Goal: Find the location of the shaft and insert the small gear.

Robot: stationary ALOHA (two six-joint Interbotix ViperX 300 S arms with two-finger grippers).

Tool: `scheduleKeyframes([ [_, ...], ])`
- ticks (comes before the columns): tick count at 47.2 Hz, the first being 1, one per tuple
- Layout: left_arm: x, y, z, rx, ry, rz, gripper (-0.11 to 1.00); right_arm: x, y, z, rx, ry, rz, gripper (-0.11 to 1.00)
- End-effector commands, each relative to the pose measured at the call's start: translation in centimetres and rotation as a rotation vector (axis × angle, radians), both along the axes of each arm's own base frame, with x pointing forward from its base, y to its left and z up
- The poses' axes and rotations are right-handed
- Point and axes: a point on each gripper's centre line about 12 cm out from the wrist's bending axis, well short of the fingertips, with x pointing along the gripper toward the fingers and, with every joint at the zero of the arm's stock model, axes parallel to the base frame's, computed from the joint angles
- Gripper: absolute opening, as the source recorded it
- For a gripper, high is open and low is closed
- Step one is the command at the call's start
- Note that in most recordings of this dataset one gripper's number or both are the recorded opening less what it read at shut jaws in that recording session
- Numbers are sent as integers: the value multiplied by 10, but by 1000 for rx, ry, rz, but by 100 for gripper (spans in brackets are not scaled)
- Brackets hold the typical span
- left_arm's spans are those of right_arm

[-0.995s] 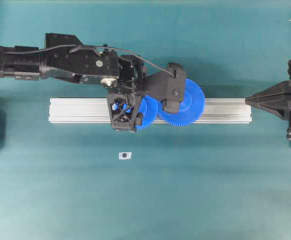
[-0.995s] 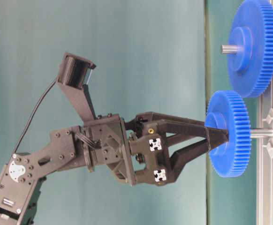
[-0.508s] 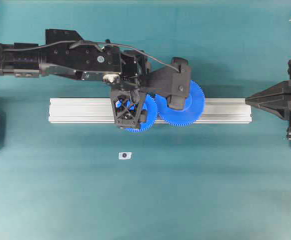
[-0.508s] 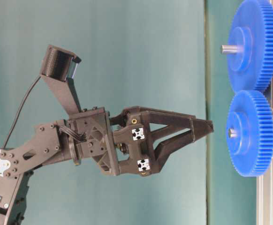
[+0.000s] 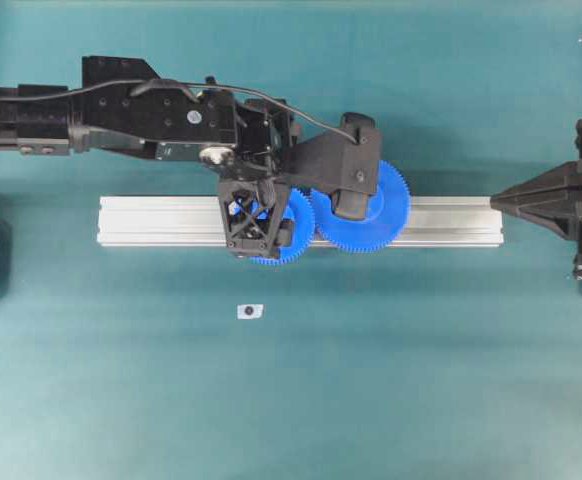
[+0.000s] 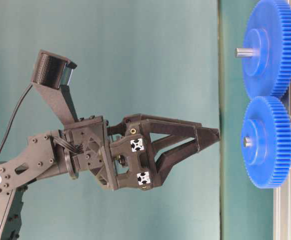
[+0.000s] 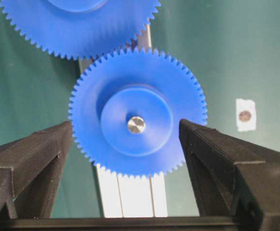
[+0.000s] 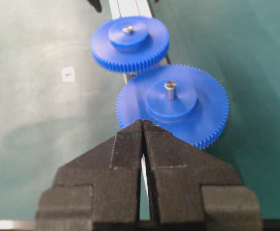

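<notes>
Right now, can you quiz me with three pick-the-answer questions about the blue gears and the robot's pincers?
1. Where is the small gear?
A. on the shaft beside the large gear
B. in the left pincer
C. by the white tag

2. How many blue gears?
A. one
B. two
C. three

3. How is the right pincer?
A. wide open
B. holding a gear
C. shut, empty

Answers:
1 A, the pin tip shows in its hub.
2 B, two toothed wheels sit on the aluminium rail.
3 C, its jaws meet with nothing between.
</notes>
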Motion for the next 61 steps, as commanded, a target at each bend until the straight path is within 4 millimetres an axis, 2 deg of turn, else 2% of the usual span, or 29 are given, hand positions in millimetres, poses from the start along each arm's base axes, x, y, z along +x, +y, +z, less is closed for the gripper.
scheduleKeyframes([
  [1,-1,-2,23,6,-58,-4,85,2,-1,4,10,-14,-5,1],
  [31,-4,-4,25,-4,-32,14,85,2,-1,4,10,-14,-5,1],
  [52,-12,-6,43,-6,-67,26,85,2,-1,3,18,-13,-8,1],
  [61,-15,-6,44,-5,-55,26,85,2,-1,3,18,-13,-8,1],
])
